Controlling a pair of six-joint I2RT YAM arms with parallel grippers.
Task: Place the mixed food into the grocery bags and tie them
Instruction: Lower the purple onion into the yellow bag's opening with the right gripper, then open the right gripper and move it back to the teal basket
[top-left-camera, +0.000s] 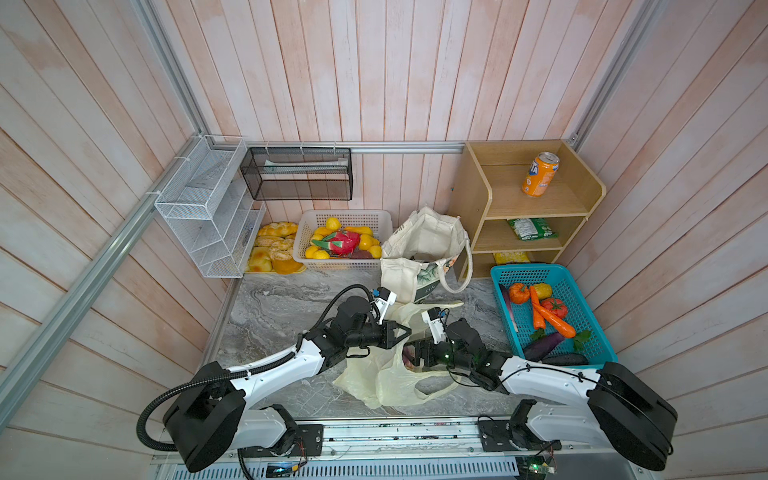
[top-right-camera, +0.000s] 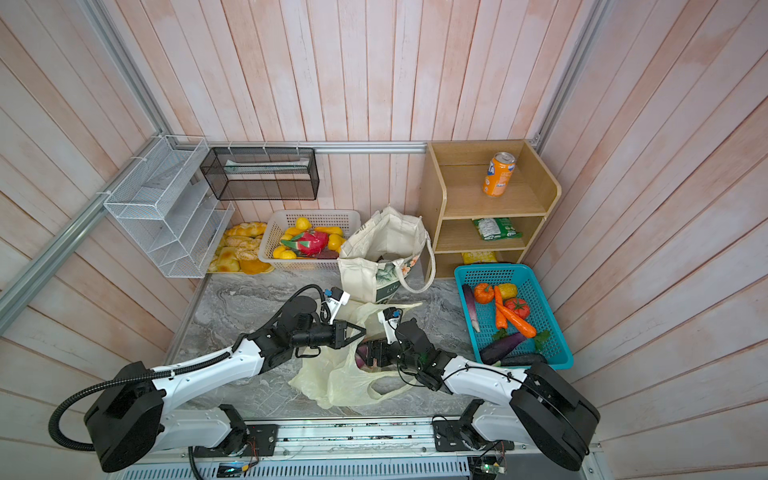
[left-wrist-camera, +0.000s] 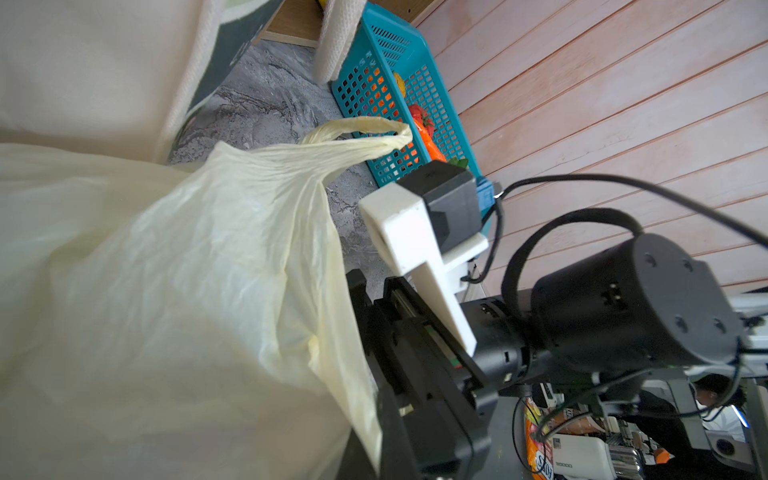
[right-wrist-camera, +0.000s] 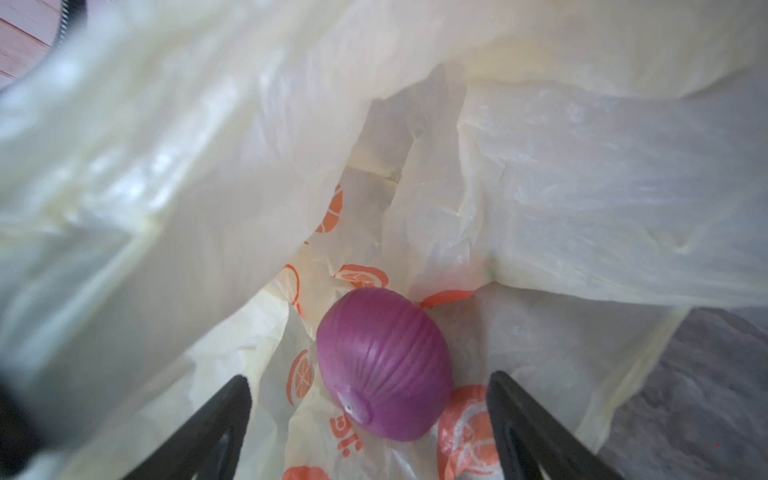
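Inside the plastic bag (right-wrist-camera: 582, 187), my right gripper (right-wrist-camera: 369, 376) stands wide open and holds nothing. The purple onion (right-wrist-camera: 386, 332) lies on the printed film between my two fingers (right-wrist-camera: 228, 403) and touches neither (as far as the wrist view shows). I judge that the step is the release, so the good way is to draw straight back through the mouth with jaws apart, so that no film catches. Outward from the claw, my right wrist is bent and the forearm lies low over the table (top-left-camera: 270, 316), reaching from the right toward the middle. My left gripper (top-left-camera: 405, 331) is closed and seems to pinch the bag's rim, lifting it. Behind stands the canvas tote (top-left-camera: 424, 245).
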